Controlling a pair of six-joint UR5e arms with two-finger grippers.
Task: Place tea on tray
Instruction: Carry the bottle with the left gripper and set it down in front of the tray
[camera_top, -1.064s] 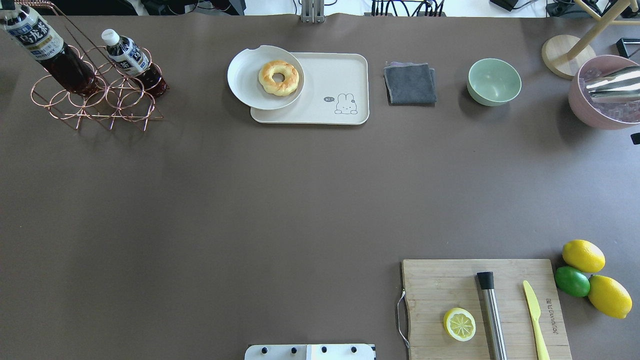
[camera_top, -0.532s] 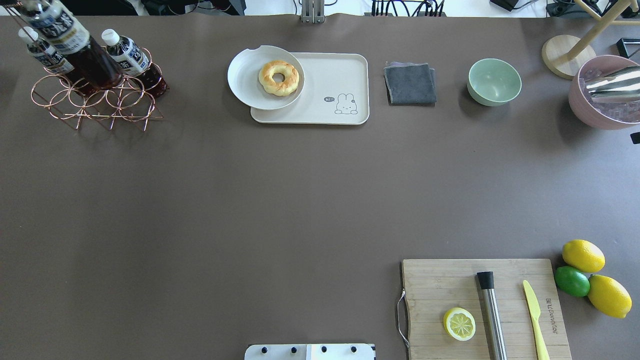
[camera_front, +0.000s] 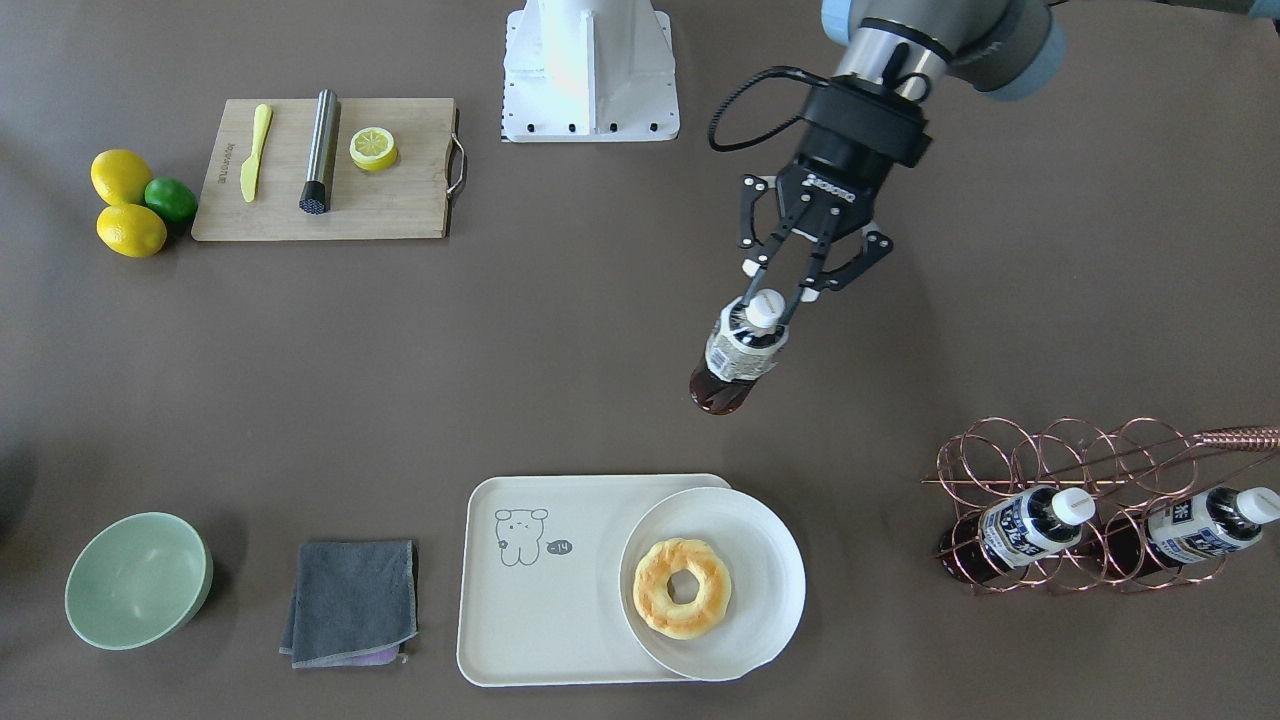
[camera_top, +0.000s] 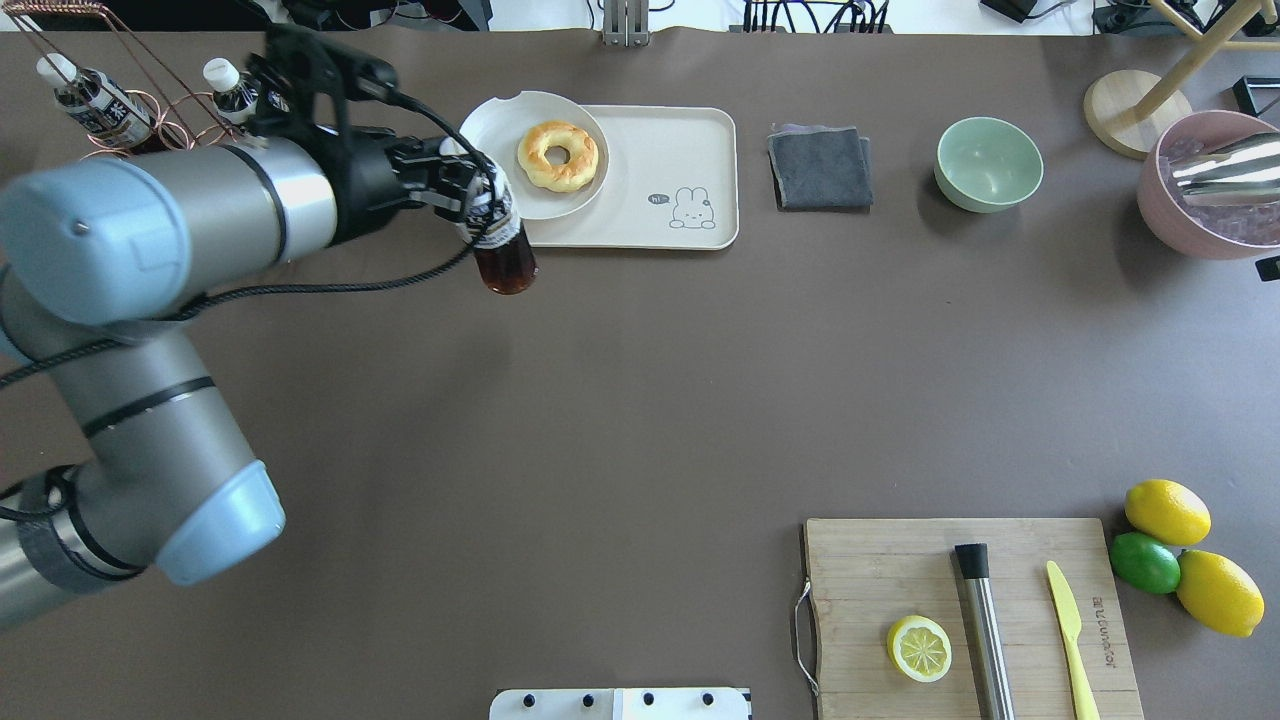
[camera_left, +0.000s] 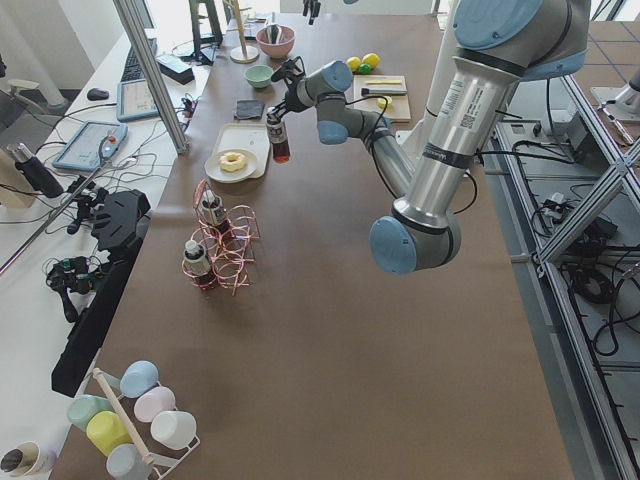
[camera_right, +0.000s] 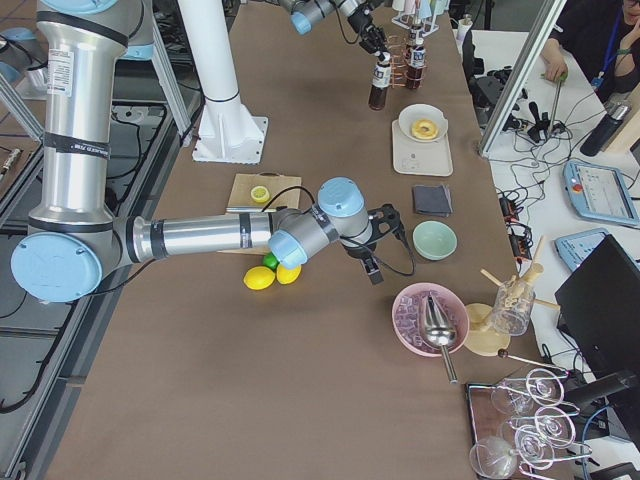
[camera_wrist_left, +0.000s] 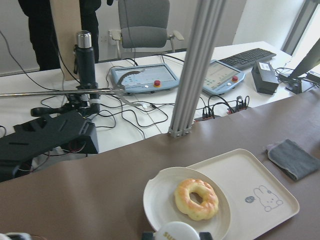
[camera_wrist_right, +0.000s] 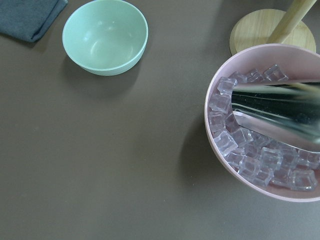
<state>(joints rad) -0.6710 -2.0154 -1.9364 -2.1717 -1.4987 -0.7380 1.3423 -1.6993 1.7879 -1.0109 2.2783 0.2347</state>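
Front view: left gripper (camera_front: 768, 300) is clamped on the tea bottle (camera_front: 733, 365) at its white cap (camera_front: 768, 306). The bottle hangs above bare table (camera_front: 300, 380), on the robot's side of the tray (camera_front: 540, 620), not over it. The overhead view puts the bottle's base just beside the tray's near corner, and the arm hides the grip there. The left wrist view catches only the cap at its bottom edge, with plate and tray beyond.

Right gripper (camera_right: 372, 262) shows in the right side view, and it's open. Its wrist camera looks down on a pink bowl (camera_wrist_right: 212, 115) of clear ice cubes (camera_wrist_right: 250, 160) with a shiny metal scoop (camera_wrist_right: 280, 110) in it. A mint-green bowl (camera_wrist_right: 105, 37) sits nearby.

Round white plate (camera_front: 765, 560) holds a glazed donut (camera_front: 682, 587) and overhangs the tray's edge. Copper wire rack (camera_front: 1090, 470) of ring loops holds two other bottles (camera_front: 1030, 527). Wooden board (camera_front: 400, 210) carries a half lemon (camera_front: 373, 148), a yellow knife (camera_front: 255, 150) and a steel rod (camera_front: 320, 150).
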